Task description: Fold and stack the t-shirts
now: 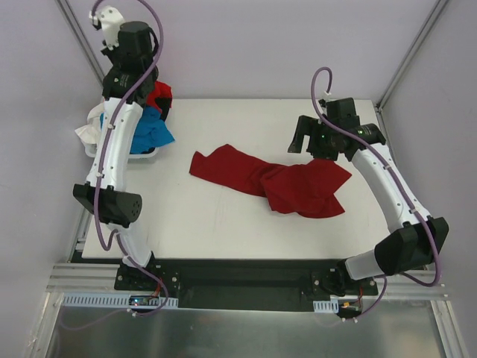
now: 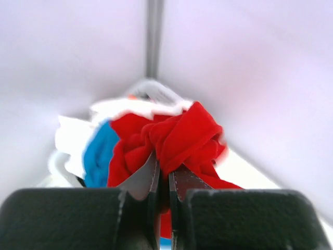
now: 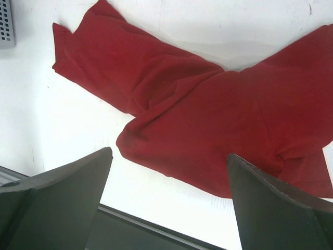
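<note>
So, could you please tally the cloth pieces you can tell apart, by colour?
Red: 2, the spread shirt and the pinched shirt
Blue: 1, the blue shirt
White: 1, the white cloth
Total: 4 that I can tell apart

Bare tabletop [image 1: 216, 220] around the sprawled t-shirt [image 1: 279, 181]

A white table [image 1: 209, 224] sits between pale walls [image 1: 246, 45] and metal posts [image 1: 77, 31].
</note>
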`<state>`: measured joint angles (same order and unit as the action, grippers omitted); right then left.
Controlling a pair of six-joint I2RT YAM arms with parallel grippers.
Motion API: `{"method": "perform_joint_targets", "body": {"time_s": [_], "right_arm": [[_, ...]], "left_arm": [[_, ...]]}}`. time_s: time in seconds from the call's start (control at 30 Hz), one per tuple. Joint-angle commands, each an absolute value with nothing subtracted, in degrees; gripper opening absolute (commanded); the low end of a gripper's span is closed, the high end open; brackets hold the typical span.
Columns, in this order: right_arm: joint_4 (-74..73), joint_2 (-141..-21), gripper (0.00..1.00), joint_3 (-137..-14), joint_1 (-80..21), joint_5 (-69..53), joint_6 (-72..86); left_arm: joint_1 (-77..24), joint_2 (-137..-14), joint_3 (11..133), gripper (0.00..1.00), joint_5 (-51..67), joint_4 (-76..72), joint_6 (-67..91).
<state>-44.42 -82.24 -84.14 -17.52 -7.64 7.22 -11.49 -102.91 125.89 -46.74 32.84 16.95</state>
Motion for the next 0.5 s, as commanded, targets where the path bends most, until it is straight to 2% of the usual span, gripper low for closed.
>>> {"method": "perform_joint_targets", "body": {"time_s": [0.0,0.27,0.33,0.47], "right_arm": [[-44.7,-82.7,0.96,-87.2,-17.8,-9.3,7.1],[-44.5,-83.7,0.96,-87.0,-18.2,-9.8,7.6],[-44.6,-84.3,0.96,-87.4,-18.5,-10.4,7.8],[-44.7,-85.0,0.96,-88.2,-18.8,-10.5,8.2]], "left_arm": [[-7.3,-108.7,138.4,0.0,-55.8,32.4,9.6],[-4.7,-108.7,139.8,0.0,-59.4,32.2,5.5],[-4.9,-106.9,137.3,0.0,-58.5,32.2,5.6],[-5.3,-99.1,124.1,0.0,-54.2,32.1,8.3]]}}
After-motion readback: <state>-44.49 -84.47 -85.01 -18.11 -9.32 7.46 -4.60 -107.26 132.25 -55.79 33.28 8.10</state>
